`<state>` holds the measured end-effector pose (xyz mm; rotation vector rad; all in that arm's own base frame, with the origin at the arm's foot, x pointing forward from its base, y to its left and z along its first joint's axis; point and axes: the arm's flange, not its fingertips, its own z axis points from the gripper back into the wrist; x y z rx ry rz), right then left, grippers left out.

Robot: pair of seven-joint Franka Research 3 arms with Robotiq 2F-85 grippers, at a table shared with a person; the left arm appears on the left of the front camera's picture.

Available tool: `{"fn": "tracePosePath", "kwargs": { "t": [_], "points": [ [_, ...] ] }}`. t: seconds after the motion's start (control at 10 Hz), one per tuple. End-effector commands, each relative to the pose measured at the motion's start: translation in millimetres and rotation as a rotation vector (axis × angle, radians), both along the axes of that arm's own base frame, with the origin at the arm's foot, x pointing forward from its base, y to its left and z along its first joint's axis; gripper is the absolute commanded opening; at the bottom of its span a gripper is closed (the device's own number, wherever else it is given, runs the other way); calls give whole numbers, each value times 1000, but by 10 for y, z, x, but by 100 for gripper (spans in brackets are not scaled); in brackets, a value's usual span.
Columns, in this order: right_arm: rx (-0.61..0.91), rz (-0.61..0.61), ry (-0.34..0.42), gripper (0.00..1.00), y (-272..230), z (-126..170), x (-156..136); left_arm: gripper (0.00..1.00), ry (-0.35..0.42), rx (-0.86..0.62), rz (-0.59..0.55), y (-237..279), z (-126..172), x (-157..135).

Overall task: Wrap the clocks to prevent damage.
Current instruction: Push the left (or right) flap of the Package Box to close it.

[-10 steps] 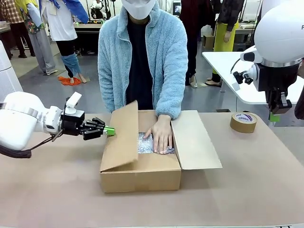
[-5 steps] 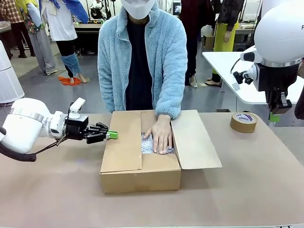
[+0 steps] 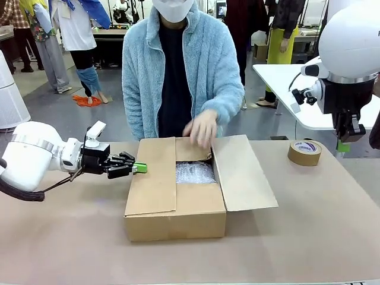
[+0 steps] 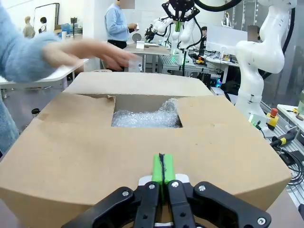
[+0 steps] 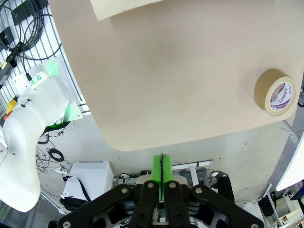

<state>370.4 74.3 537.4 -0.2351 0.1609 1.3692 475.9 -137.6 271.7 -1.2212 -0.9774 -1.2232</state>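
My left end effector [image 3: 140, 168] sits at the left middle of the front view, its green pads pressed together on nothing, tip at the outer edge of the cardboard box [image 3: 175, 221]. The left flap [image 3: 155, 178] lies folded down over the opening. From my left wrist view I cannot tell whether the pads [image 4: 161, 167] rest on that flap or hover just above it.

The bubble-wrapped bundle [image 3: 195, 173], which I take to hold the clocks, lies in the uncovered gap at the box's centre. The clocks themselves are hidden by the wrap.

My main worry is the flap. If I pull away it may spring upright, and if I press harder I could shove the whole box across the bench [image 3: 309, 237] or crush the wrap underneath.

The person's hand [image 3: 200, 127] is blurred above the far edge of the box. A forward sweep of mine could strike it.

The right flap [image 3: 243, 173] stands open and slanting, so nothing is sealed yet. My right end effector [image 3: 342, 144], at the right edge of the frame, hangs above the bench with its pads together and empty. The tape roll [image 3: 304, 152] lies near it, lower and to the left. With the pads together I could only knock the roll, and it might slide off the bench edge.
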Motion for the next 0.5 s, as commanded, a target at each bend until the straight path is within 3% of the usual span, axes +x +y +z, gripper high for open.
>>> {"fn": "tracePosePath", "kwargs": {
  "t": [0.0, 0.4],
  "points": [
    [-17, -15, -1, 1, 2, -1, -10, 0, 4, 7, 3, -9, -30, -3],
    [-17, -15, -1, 1, 2, -1, -10, 0, 4, 7, 3, -9, -30, -3]
  ]
}}
